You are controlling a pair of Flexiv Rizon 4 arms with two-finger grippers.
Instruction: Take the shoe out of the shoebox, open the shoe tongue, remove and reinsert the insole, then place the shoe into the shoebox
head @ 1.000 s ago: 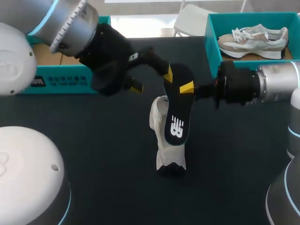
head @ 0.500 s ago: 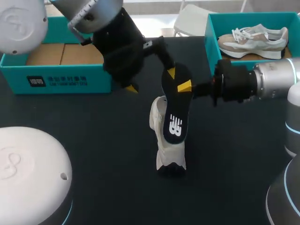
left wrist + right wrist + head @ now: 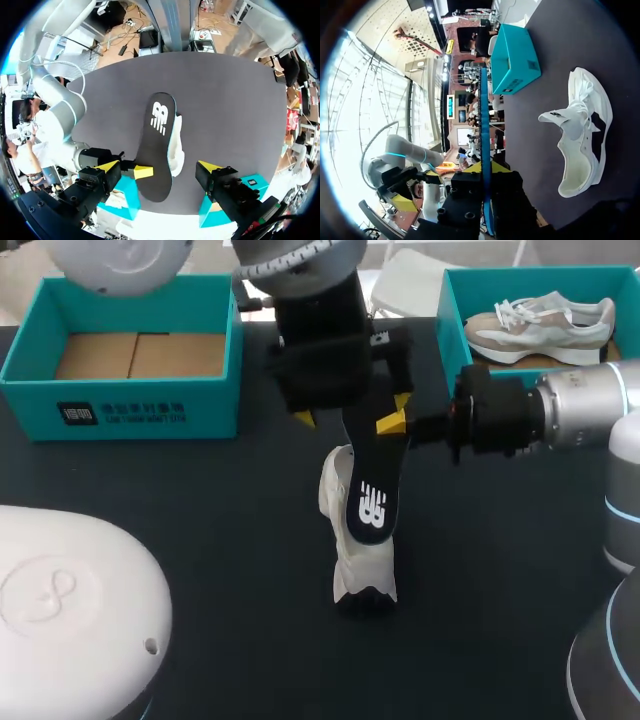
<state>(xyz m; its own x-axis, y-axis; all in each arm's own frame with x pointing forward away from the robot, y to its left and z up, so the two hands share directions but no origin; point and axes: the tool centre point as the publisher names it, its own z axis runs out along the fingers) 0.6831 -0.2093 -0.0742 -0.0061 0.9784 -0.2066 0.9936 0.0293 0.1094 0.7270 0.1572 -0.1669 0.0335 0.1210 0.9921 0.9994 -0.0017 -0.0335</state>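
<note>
A black insole (image 3: 372, 495) hangs toe-up over the white shoe (image 3: 352, 565), which lies on the dark table. My right gripper (image 3: 392, 424) is shut on the insole's upper end. In the right wrist view the insole (image 3: 485, 125) shows edge-on between the yellow tips of the right gripper (image 3: 486, 170), and the shoe (image 3: 580, 135) lies ahead beside it. My left gripper (image 3: 350, 408) hovers open just above the insole's top. In the left wrist view its fingers (image 3: 107, 166) straddle the insole (image 3: 157, 145) without touching, with the shoe (image 3: 176, 150) under it.
An empty teal shoebox (image 3: 120, 405) stands at the back left. A second teal box (image 3: 452, 330) at the back right holds another shoe (image 3: 540, 325). The teal box (image 3: 512, 57) also shows ahead of the right gripper.
My left arm has swung right from beside the left box to above the insole's top. The right gripper and insole have barely moved.
</note>
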